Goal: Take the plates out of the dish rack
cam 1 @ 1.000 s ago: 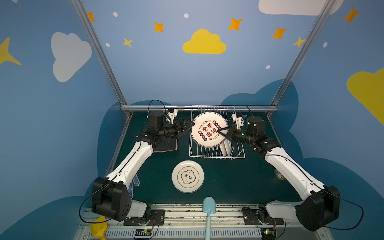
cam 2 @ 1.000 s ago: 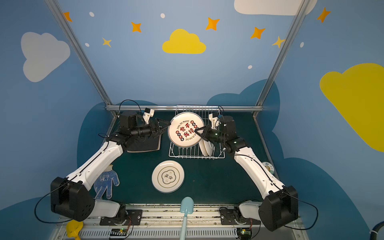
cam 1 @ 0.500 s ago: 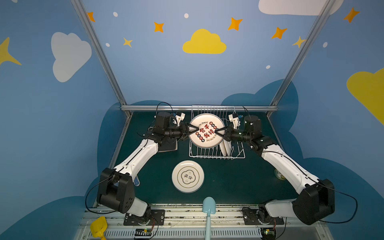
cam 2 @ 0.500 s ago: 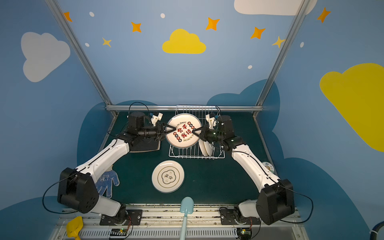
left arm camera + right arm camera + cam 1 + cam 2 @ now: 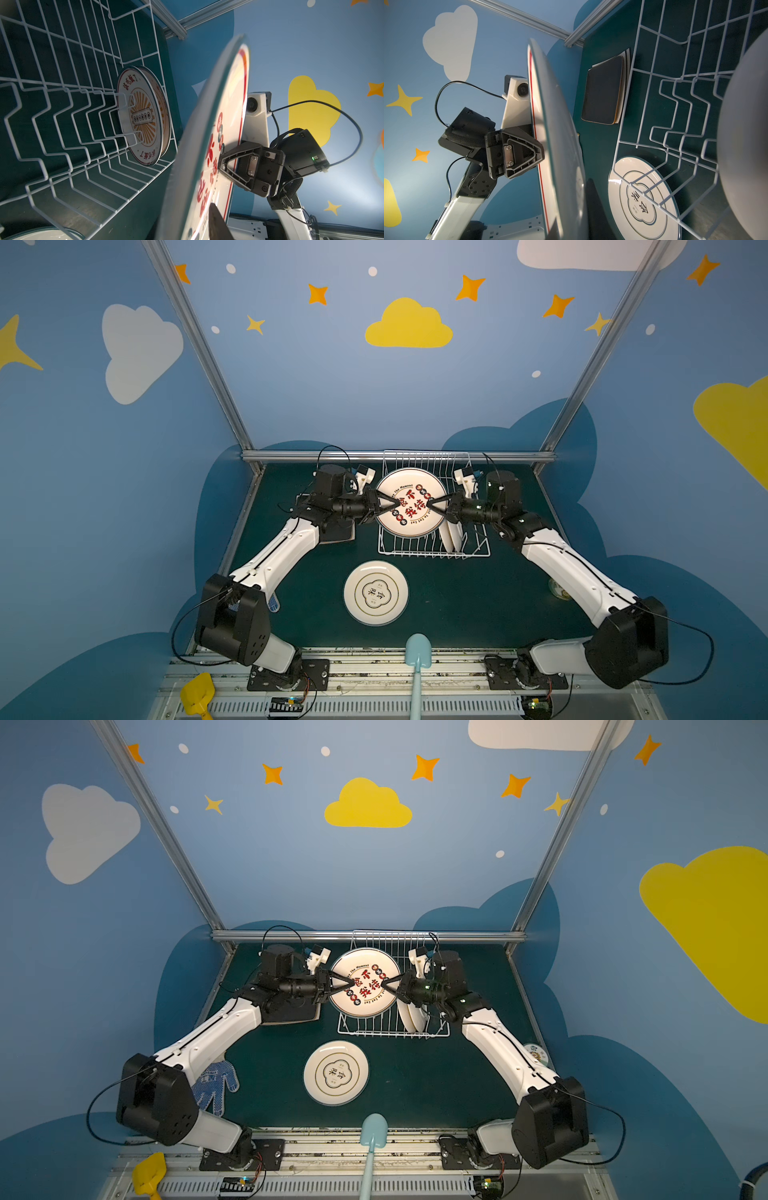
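Now keep plate (image 5: 409,485) steady above rack (image 5: 432,554) in right gripper (image 5: 430,504), clamped on right rim, and seat left gripper (image 5: 394,502), narrow astride left rim with pinch unconfirmed, firmly before freeing right, then lift clear of tines (image 5: 69,93) and racked plates (image 5: 141,116).

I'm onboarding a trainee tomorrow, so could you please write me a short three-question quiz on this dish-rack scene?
1. True or false: the dish rack has no plates standing in it.
2. Where is the plate with the cloud emblem? A) in the rack B) flat on the table in front of the rack C) in a gripper
3. Which grippers meet the red-lettered plate?

Key:
1. False: two round plates stand at its right end in both top views.
2. B.
3. Both: the left gripper and the right gripper meet it from opposite edges.
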Motion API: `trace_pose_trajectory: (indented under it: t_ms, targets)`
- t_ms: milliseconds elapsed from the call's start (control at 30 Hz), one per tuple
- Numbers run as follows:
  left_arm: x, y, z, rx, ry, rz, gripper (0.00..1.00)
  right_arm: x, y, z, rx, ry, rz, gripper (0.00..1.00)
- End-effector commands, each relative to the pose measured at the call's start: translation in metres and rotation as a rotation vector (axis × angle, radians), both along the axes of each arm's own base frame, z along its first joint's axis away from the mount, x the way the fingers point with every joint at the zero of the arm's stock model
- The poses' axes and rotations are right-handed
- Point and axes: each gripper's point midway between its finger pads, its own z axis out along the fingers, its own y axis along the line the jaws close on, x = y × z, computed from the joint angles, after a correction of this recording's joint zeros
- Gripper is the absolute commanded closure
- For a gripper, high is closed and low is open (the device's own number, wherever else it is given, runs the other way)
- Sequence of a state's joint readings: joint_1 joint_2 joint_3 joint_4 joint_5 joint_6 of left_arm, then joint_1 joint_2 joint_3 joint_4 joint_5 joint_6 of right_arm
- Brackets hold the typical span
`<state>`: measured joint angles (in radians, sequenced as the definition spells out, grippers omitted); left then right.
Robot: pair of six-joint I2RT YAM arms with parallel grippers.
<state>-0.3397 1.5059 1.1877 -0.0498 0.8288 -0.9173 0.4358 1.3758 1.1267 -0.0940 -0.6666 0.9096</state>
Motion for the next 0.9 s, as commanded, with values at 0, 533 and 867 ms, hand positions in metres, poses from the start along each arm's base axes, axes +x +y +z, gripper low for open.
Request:
trace_pose_trajectory:
  t_ms: [0,533,867]
  targets:
    - [-0.002,-0.007,0.014,-0.031,-0.038,-0.045,0.68,-0.004,0.013,0.024,0.048,-0.056,0.063,1.0]
    - [-0.001,-0.009,0.017,-0.045,-0.03,-0.05,0.97,-0.002,0.014,0.019,0.023,-0.058,0.056,0.9]
    - [0.0,-0.003,0.035,-0.083,-0.049,-0.046,0.97,-0.003,-0.001,0.036,-0.055,-0.193,0.022,0.36]
